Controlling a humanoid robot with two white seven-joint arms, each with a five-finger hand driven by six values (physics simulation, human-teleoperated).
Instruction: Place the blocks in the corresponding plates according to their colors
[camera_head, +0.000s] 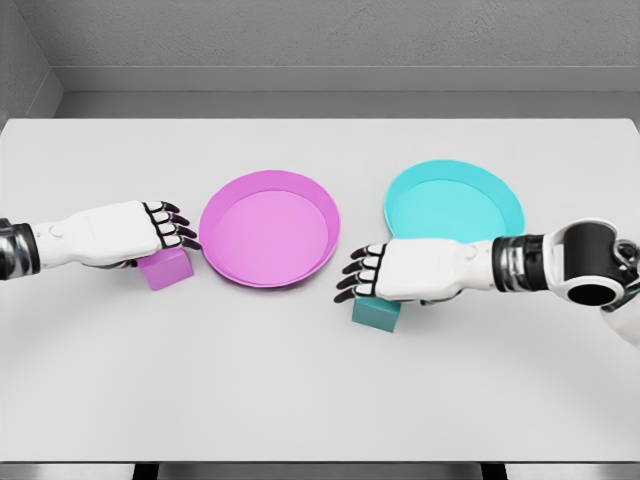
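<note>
A magenta block (168, 270) rests on the white table just left of the magenta plate (268, 228). My left hand (172, 226) lies over the block's top, fingers stretched toward the plate and not curled around it. A teal block (376, 314) sits in front of the teal plate (455, 200), near its lower left rim. My right hand (362, 272) hovers over this block and covers its upper part, fingers extended to the left. Both thumbs are hidden beneath the palms. Neither plate holds anything.
The two plates sit side by side at the middle of the white table (320, 400), with a narrow gap between them. A grey wall runs behind the table's far edge.
</note>
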